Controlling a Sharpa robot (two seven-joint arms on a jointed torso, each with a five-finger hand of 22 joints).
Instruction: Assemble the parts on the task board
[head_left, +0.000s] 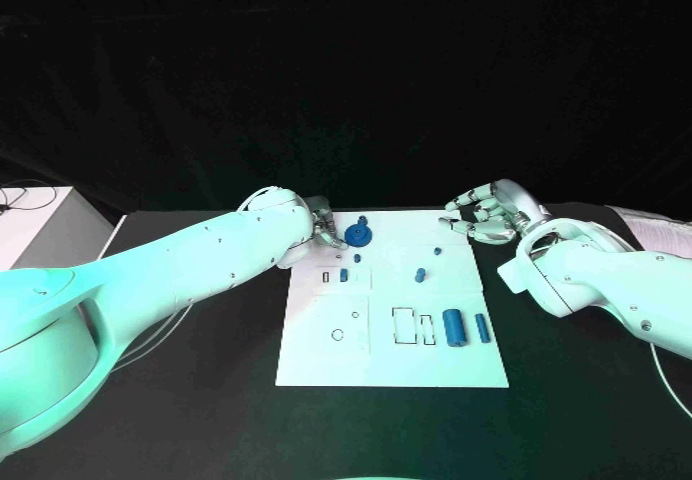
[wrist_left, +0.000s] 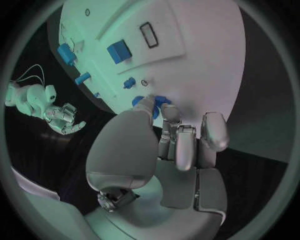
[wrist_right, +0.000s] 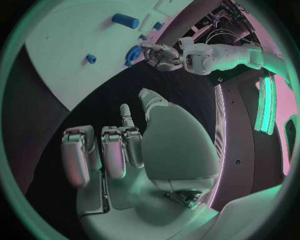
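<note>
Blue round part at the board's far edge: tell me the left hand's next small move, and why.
Probably close the fingers on the blue round part and lift it. The left hand touches the part at the task board's far edge; a firm grip isn't clear. The right hand hovers off the board, holding nothing.

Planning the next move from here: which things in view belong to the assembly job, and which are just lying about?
Job:
task board
blue gear-like part, at the left hand
two blue cylinders
small blue pegs
right hand, holding nothing

Lying about:
white box beside the table
cables on it
</note>
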